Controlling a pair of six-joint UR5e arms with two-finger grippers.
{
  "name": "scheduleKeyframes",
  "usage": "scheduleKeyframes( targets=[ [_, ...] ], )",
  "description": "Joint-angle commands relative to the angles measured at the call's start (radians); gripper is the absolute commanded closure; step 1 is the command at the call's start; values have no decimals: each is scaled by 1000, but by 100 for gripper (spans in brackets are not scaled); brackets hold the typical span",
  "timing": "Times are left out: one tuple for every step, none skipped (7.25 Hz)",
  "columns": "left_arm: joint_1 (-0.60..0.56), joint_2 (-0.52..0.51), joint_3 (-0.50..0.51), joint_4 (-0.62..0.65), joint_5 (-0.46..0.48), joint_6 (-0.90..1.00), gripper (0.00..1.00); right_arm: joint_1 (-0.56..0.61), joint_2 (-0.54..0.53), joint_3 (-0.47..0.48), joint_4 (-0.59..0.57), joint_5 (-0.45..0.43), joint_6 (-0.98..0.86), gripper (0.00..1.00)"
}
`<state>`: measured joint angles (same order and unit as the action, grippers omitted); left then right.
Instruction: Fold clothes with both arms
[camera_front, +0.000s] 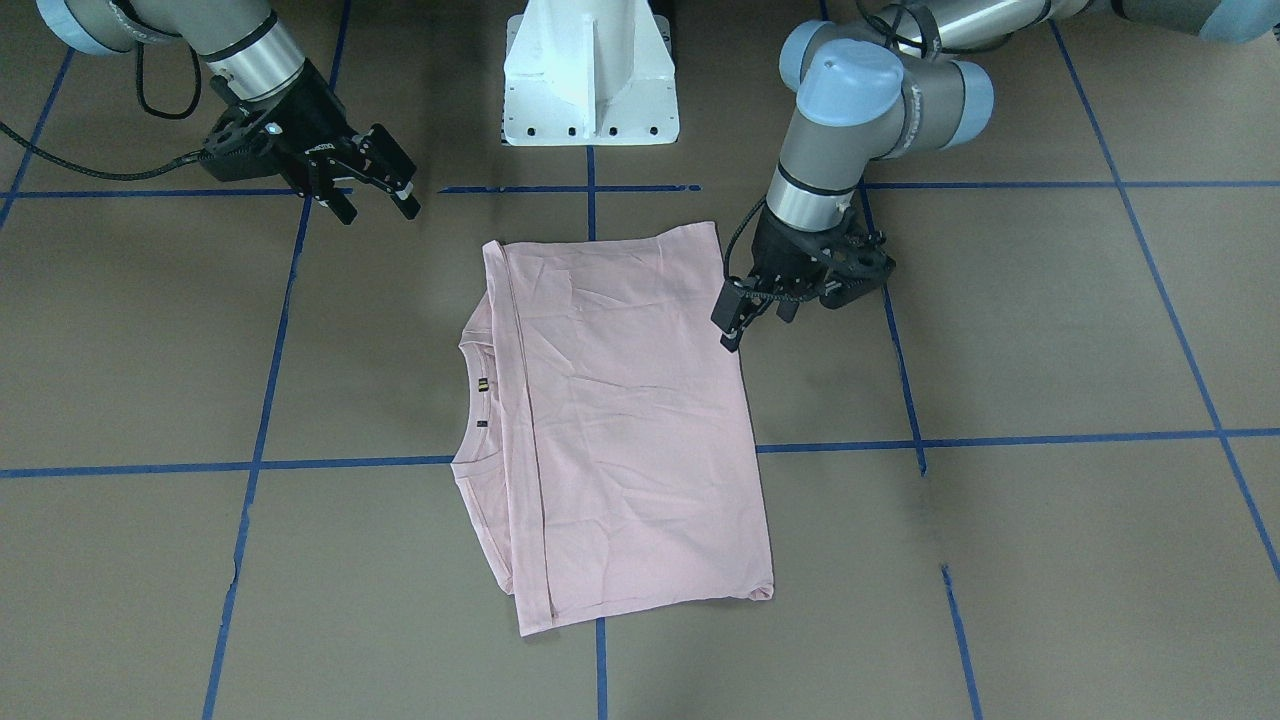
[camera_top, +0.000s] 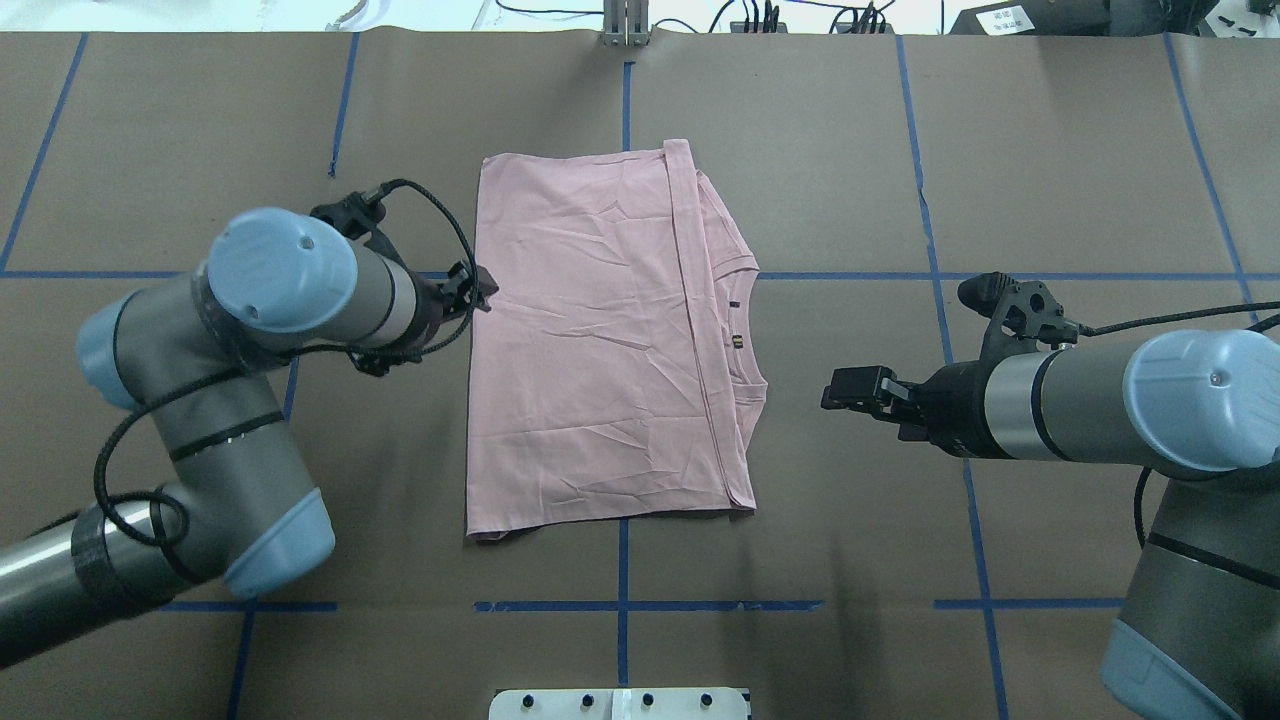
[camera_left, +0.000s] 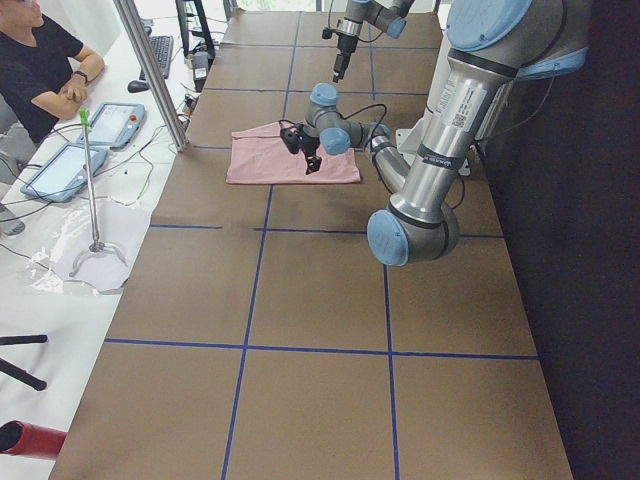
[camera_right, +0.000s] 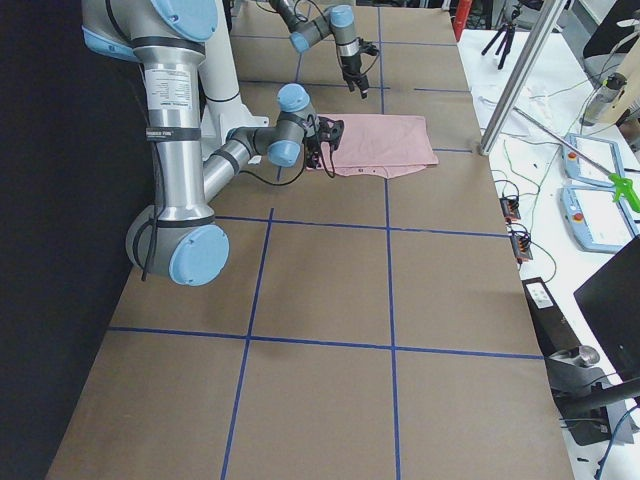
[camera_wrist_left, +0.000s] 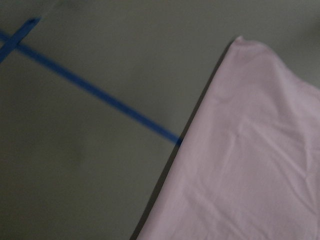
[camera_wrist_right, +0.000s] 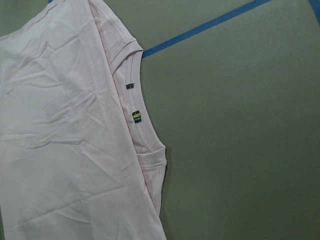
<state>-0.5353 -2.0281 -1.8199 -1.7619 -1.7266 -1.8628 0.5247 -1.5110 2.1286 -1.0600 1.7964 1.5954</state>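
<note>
1. The pink T-shirt (camera_top: 600, 340) lies flat in the middle of the brown table (camera_top: 150, 130). It is already folded once, plain side up, with the neck hole (camera_top: 742, 345) peeking out on the robot's right.
2. The left gripper (camera_front: 738, 318) hangs at the shirt's folded edge. Its fingers are wide apart and hold nothing.
3. The right gripper (camera_front: 372, 190) waits well away from the shirt, fingers apart, empty.
4. Next, I think each gripper must pinch an edge and fold the shirt again.
5. Two tiny tags (camera_wrist_right: 136, 116) sit inside the collar. Their writing is too small to read.
</note>
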Motion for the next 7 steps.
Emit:
scheduleKeyframes(
  targets=[
    [188,19,-35,106,93,-192,4,0,0,-1,0,0,0,0],
    [222,22,-29,108,93,-220,4,0,-2,-1,0,0,1,0],
    [236,22,-24,108,93,-220,4,1,-3,-1,0,0,0,0],
    [236,22,-25,111,93,-222,4,0,0,-1,0,0,1,0],
    [242,22,-25,111,93,-222,4,0,0,-3,0,0,0,0],
    [251,22,-27,111,93,-220,4,0,0,-3,0,0,1,0],
    [258,22,-25,111,93,-222,4,0,0,-3,0,0,1,0]
  ],
)
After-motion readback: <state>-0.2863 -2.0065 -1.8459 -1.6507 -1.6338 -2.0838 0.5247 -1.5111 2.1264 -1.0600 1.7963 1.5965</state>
